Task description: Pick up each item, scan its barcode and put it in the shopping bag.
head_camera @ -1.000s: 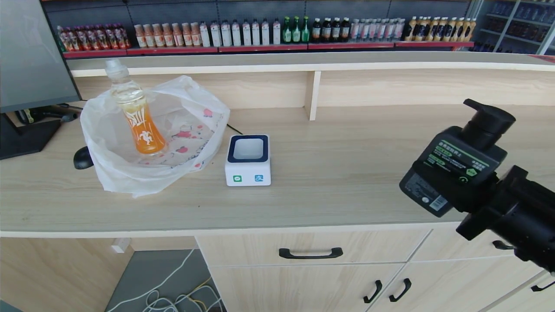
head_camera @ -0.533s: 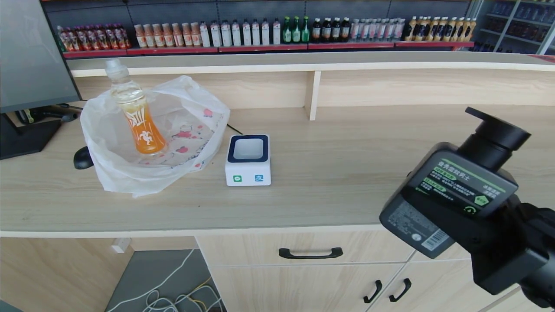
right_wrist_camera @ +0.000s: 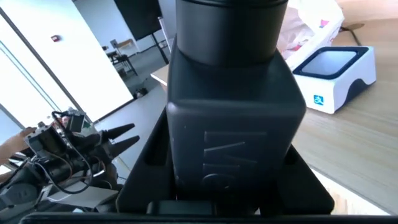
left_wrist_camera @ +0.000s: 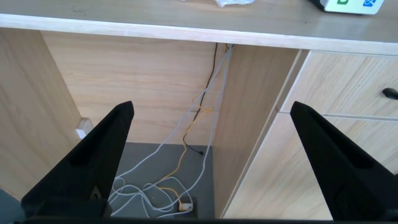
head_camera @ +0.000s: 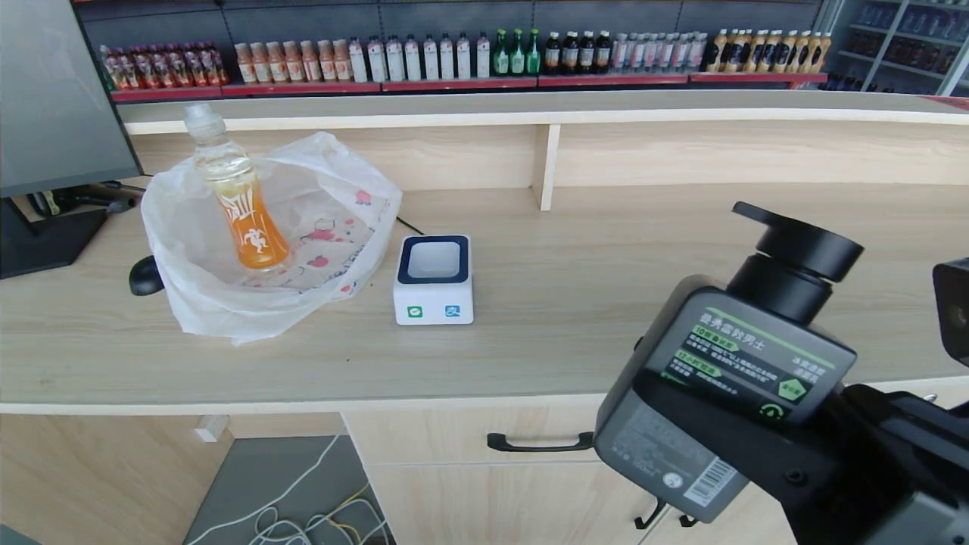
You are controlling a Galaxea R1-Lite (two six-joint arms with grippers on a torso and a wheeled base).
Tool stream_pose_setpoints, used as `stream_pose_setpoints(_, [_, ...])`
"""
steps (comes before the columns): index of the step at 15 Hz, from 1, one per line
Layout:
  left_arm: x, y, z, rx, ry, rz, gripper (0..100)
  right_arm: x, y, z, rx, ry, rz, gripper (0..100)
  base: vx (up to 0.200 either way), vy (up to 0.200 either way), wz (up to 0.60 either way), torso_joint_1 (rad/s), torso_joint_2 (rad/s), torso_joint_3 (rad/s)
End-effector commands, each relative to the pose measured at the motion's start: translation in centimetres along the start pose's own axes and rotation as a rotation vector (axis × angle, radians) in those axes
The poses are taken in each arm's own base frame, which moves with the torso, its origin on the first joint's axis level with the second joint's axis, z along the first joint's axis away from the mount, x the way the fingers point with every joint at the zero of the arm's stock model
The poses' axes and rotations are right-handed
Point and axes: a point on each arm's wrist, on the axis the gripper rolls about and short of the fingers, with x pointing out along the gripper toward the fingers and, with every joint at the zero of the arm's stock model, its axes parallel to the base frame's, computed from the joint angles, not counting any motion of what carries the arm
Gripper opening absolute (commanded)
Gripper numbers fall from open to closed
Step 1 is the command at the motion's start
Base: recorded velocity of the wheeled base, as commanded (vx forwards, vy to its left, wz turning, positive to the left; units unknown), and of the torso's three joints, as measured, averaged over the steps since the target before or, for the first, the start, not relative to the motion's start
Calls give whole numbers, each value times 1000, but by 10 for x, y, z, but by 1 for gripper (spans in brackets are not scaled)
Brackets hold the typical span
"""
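Observation:
My right gripper is shut on a black square pump bottle, held tilted in the air off the counter's front edge at the right; its barcode label faces up toward my head camera. The right wrist view looks along the black pump bottle, with one finger on each side of it, toward the white scanner. That white scanner with a dark-rimmed window sits mid-counter. Left of it the white shopping bag holds an orange drink bottle standing upright. My left gripper is held open in front of the counter.
A monitor and a black mouse stand at the counter's left end. A raised wooden shelf with a divider runs along the back. Drawers with black handles are below. Cables lie on the floor under the counter.
My right gripper has carried the black pump bottle to the left, closer to the camera. The bag, drink bottle and scanner have not moved.

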Motion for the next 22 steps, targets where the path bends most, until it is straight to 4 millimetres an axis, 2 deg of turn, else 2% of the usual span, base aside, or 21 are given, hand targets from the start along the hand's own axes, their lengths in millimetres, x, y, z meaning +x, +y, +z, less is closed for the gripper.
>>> stream_pose_setpoints(1, [0,0,0,0,0,0,100,13,-3,-9,33,35,2,0,0,0,0,0,0,0])
stream_pose_setpoints(5, [0,0,0,0,0,0,100,33,-4,-13,109,7,126,0,0,0,0,0,0,0])
stream_pose_setpoints(7, [0,0,0,0,0,0,100,41,-4,-24,154,14,178,0,0,0,0,0,0,0])
stream_pose_setpoints(8, [0,0,0,0,0,0,100,48,0,-36,193,49,202,0,0,0,0,0,0,0])
stream_pose_setpoints(14, [0,0,0,0,0,0,100,47,4,-34,330,55,215,0,0,0,0,0,0,0])
stream_pose_setpoints(17, [0,0,0,0,0,0,100,55,4,-32,336,39,225,0,0,0,0,0,0,0])
stream_pose_setpoints(22, [0,0,0,0,0,-2,100,56,4,-30,330,29,229,0,0,0,0,0,0,0])
